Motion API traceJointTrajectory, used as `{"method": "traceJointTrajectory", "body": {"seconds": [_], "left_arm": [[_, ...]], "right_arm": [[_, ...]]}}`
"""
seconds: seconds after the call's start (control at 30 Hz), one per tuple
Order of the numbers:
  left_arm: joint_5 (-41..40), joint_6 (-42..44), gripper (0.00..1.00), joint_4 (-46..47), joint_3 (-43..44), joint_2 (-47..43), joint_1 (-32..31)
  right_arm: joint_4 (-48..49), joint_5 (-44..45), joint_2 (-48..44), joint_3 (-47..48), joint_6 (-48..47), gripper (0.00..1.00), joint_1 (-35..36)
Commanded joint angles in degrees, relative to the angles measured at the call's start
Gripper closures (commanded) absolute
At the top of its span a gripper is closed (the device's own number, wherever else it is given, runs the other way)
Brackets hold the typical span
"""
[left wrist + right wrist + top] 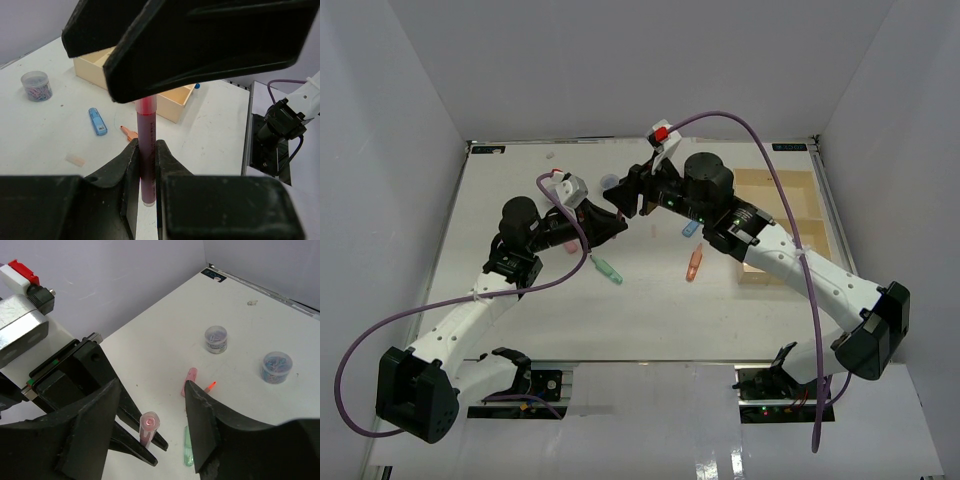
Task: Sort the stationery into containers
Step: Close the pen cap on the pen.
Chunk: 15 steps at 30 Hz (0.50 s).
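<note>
L gripper (pixel 147 167) clamps pink pen (pixel 146 130); R gripper (pixel 152 395) agape, facing it.

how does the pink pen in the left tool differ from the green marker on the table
The pink pen stands roughly upright, clamped in the left tool; the green marker lies flat on the table, ungripped. The pen is deep pink, the marker pale green. Both are outside the tray.

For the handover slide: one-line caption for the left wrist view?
Left gripper shut on a pink marker, with the wooden tray and a small round pot on the table beyond.
</note>
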Motion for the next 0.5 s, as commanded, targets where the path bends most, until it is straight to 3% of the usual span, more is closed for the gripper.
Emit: {"method": "traceJointTrajectory", "body": {"seconds": [0.0,0.2,0.47], "left_arm": [[-0.34,0.06,1.00,0.04,1.58,-1.47,-0.27],[-0.16,-0.20,1.00,0.30,1.49,-1.47,-0.27],[0.10,-0.47,1.00,0.39,1.41,-1.29,-0.27]], "right_arm": [[3.14,0.66,0.33,-0.45,0.68,0.42,0.65],[4.02,1.27,0.50,-0.89,0.68,0.53,0.65],[5.07,1.63,0.24,-1.33,0.60,0.54,0.73]]}}
